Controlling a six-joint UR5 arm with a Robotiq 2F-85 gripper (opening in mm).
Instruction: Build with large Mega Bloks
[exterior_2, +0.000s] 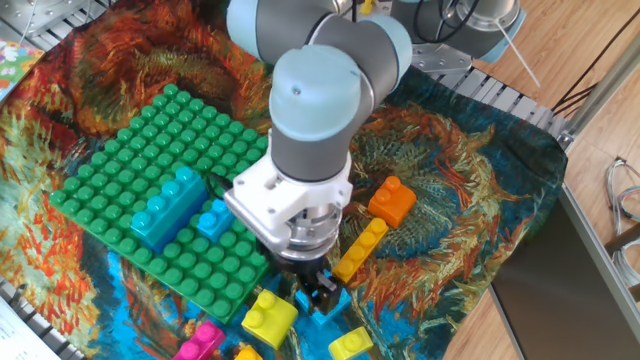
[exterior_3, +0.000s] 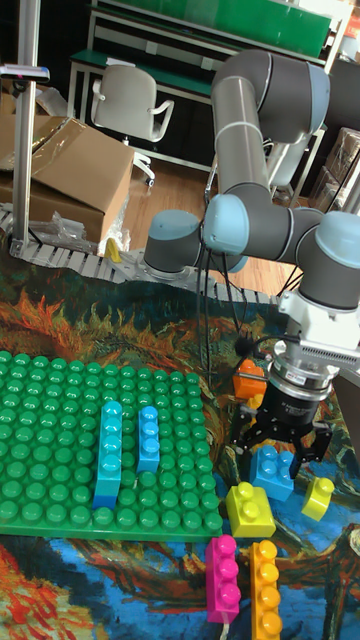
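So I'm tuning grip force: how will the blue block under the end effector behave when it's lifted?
The blue block looks like rigid moulded plastic, so it probably won't flex. It seems hollow and light for its bulk. Its glossy sides may slip, though the end effector straddles flat faces; it shouldn't roll.

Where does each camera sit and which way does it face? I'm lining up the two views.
Fixed view: high beside the table, looking steeply down on the green plate; the wrist hides most of the hand.
Tall fixed view: above the table's edge, looking slantwise down across the plate toward a chair and boxes; whole arm and hand show.
Shared: plate, blue block under the hand, orange block.
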